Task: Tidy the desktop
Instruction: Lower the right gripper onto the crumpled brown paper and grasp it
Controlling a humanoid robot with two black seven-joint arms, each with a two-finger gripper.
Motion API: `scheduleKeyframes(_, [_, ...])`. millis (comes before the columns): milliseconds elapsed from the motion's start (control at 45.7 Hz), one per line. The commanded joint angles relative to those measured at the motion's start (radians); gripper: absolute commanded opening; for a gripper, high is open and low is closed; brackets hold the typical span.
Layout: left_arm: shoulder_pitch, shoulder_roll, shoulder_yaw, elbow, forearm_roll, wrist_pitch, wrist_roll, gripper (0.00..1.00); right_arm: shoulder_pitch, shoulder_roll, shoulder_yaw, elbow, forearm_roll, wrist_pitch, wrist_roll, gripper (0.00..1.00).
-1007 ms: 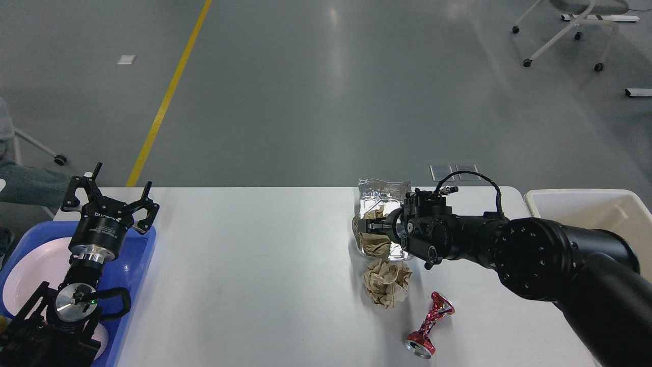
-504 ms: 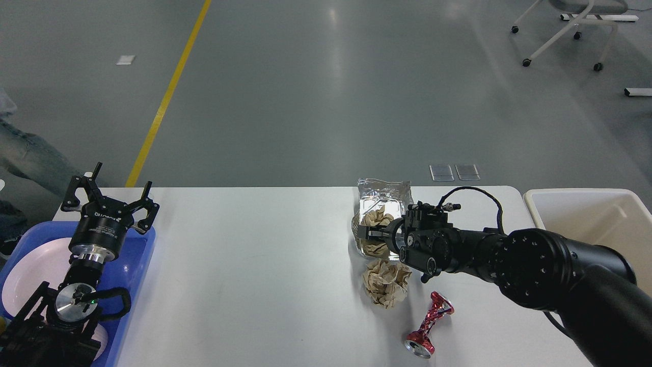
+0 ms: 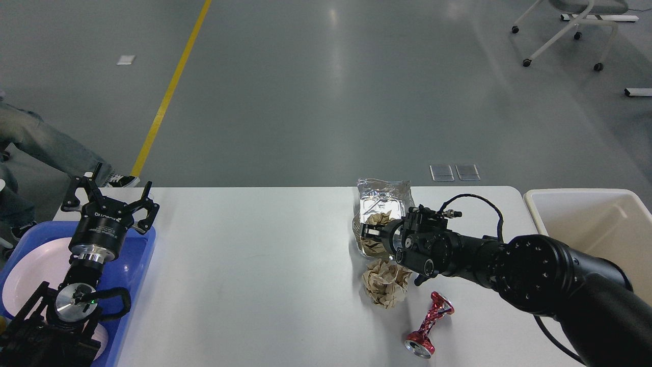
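The white worktop (image 3: 254, 275) spreads below me, not yet tidy. My cream bin (image 3: 586, 214) at the right looks empty. The blue tray (image 3: 140, 255) at the left holds a white plate (image 3: 30, 270).

Left to clear:
- the clear bag (image 3: 383, 196) with brown paper
- a crumpled paper ball (image 3: 386, 282)
- a crushed red can (image 3: 429, 324)

My right pincer (image 3: 368, 233) is at the bag; whether it grips, I cannot tell. My left pincer (image 3: 107, 192) hangs open, holding nothing.

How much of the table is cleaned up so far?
Not much yet. The cream bin looks empty. The right gripper is at the clear container holding crumpled paper; whether it grips is unclear. A brown paper ball and crushed red can lie on the desktop. The left gripper hangs open.
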Motion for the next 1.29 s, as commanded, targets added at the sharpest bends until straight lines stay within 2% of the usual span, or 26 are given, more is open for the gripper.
scheduleKeyframes(0, [0.0, 0.0, 0.0, 0.0, 0.0, 0.0, 0.0, 0.96, -0.003, -0.001, 0.006, -0.002, 0.012, -0.004, -0.007, 0.06])
scheduleKeyframes(66, [0.0, 0.0, 0.0, 0.0, 0.0, 0.0, 0.0, 0.96, -0.002, -0.004, 0.007, -0.001, 0.017, -0.004, -0.007, 0.0])
scheduleKeyframes(416, [0.0, 0.0, 0.0, 0.0, 0.0, 0.0, 0.0, 0.96, 0.037, -0.015, 0.007, 0.058, 0.093, 0.016, -0.009, 0.0])
scheduleKeyframes(613, [0.0, 0.0, 0.0, 0.0, 0.0, 0.0, 0.0, 0.96, 0.152, -0.113, 0.006, 0.176, 0.116, 0.04, -0.019, 0.0])
scheduleKeyframes(679, [0.0, 0.0, 0.0, 0.0, 0.0, 0.0, 0.0, 0.96, 0.195, -0.146, 0.006, 0.2, 0.127, 0.099, -0.018, 0.0])
scheduleKeyframes(788, [0.0, 0.0, 0.0, 0.0, 0.0, 0.0, 0.0, 0.96, 0.3, -0.204, 0.004, 0.252, 0.133, 0.26, -0.018, 0.0])
scheduleKeyframes(920, [0.0, 0.0, 0.0, 0.0, 0.0, 0.0, 0.0, 0.96, 0.468, -0.296, -0.005, 0.389, 0.133, 0.441, -0.018, 0.0])
scheduleKeyframes(1051, [0.0, 0.0, 0.0, 0.0, 0.0, 0.0, 0.0, 0.96, 0.659, -0.35, -0.062, 0.574, 0.13, 0.521, -0.018, 0.0])
scheduleKeyframes(1204, [0.0, 0.0, 0.0, 0.0, 0.0, 0.0, 0.0, 0.96, 0.899, -0.359, -0.178, 0.777, 0.135, 0.577, -0.016, 0.0])
scheduleKeyframes(1270, [0.0, 0.0, 0.0, 0.0, 0.0, 0.0, 0.0, 0.96, 1.025, -0.362, -0.215, 0.879, 0.138, 0.651, -0.015, 0.0])
